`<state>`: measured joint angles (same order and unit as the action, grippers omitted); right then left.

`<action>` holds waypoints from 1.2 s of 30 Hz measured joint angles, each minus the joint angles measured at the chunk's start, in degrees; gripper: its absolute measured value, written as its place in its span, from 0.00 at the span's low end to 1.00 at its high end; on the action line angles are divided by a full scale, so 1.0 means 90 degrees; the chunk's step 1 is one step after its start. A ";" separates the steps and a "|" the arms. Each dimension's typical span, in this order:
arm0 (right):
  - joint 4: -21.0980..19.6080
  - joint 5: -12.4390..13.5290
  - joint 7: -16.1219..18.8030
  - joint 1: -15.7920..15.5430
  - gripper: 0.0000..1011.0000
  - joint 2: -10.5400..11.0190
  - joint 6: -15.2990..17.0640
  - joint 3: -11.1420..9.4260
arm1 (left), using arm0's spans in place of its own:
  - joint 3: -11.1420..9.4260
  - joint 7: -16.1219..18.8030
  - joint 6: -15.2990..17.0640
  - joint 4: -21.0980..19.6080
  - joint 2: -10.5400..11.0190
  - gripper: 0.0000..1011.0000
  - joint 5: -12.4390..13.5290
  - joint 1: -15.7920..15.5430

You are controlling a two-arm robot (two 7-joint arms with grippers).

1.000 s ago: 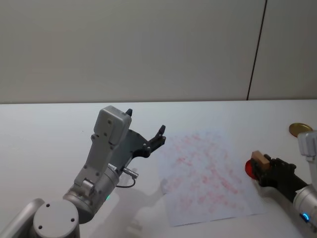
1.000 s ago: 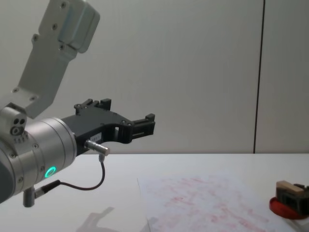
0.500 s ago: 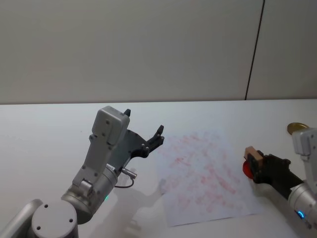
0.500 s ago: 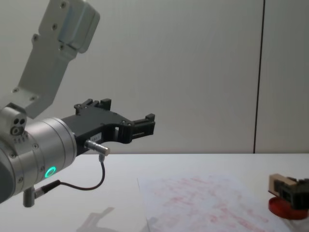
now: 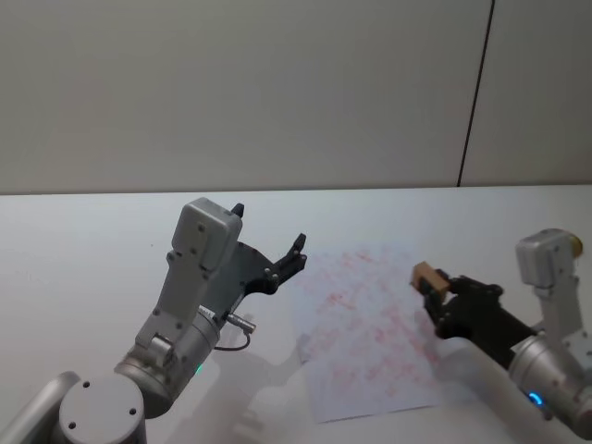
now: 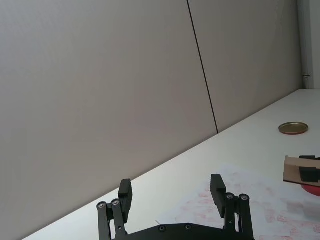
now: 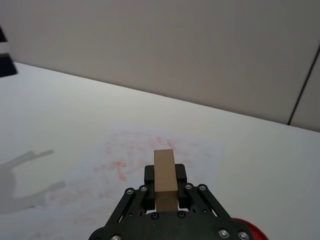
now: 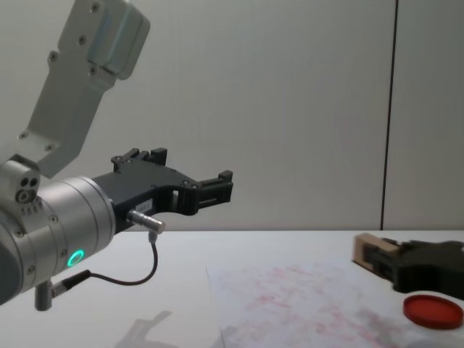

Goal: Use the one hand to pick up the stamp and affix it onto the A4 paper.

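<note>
The stamp (image 5: 427,277), a small tan wooden block, sits between the fingers of my right gripper (image 5: 436,290), which is shut on it. It hangs over the right part of the A4 paper (image 5: 365,338), a white sheet covered in faint red marks, and stays clear of the sheet. From the chest, the stamp (image 8: 365,250) and right gripper (image 8: 378,259) are a little above the paper (image 8: 290,301). The right wrist view has the stamp (image 7: 165,175) upright in the jaws above the paper (image 7: 120,162). My left gripper (image 5: 270,228) is raised left of the sheet, open and empty.
A flat red ink pad (image 8: 433,310) lies on the white table right of the paper, just below the right gripper. A gold round lid (image 6: 293,128) rests farther back on the right. The left arm's silver wrist (image 8: 65,232) looms at the near left.
My right gripper has carried the stamp leftward, off the red ink pad and over the paper's right side. The left arm has stayed still.
</note>
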<state>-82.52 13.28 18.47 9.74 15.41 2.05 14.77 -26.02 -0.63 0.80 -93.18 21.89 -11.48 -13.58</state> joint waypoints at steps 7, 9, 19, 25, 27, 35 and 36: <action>-0.0240 0.0006 0.0219 -0.0092 0.22 -0.0080 0.0110 0.0155 | 0.0000 0.0000 0.0000 0.0000 0.0000 0.98 0.0000 0.0000; -0.0291 0.0014 0.0268 -0.0124 0.22 -0.0100 0.0162 0.0200 | 0.0000 0.0000 0.0000 0.0000 0.0000 0.98 0.0000 0.0000; -0.0373 0.0020 0.0344 -0.0242 0.22 -0.0170 0.0382 0.0367 | 0.0000 0.0000 0.0000 0.0000 0.0000 0.98 0.0000 0.0000; -0.0354 0.0007 0.0342 -0.0285 0.22 -0.0189 0.0472 0.0417 | 0.0000 0.0000 0.0000 0.0000 0.0000 0.98 0.0000 0.0000; -0.0330 -0.0004 0.0338 -0.0301 0.22 -0.0195 0.0497 0.0436 | 0.0000 0.0000 0.0000 0.0000 0.0000 0.98 0.0000 0.0000; -0.0235 -0.0056 0.0316 -0.0333 0.22 -0.0204 0.0556 0.0480 | 0.0000 0.0000 0.0000 0.0000 0.0000 0.98 0.0000 0.0000; -0.0230 -0.0061 0.0315 -0.0335 0.22 -0.0205 0.0562 0.0483 | 0.0000 0.0000 0.0000 0.0000 0.0000 0.98 0.0000 0.0000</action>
<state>-84.59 12.73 21.30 6.72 13.57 7.11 19.11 -26.03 -0.62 0.80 -93.18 21.89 -11.48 -13.59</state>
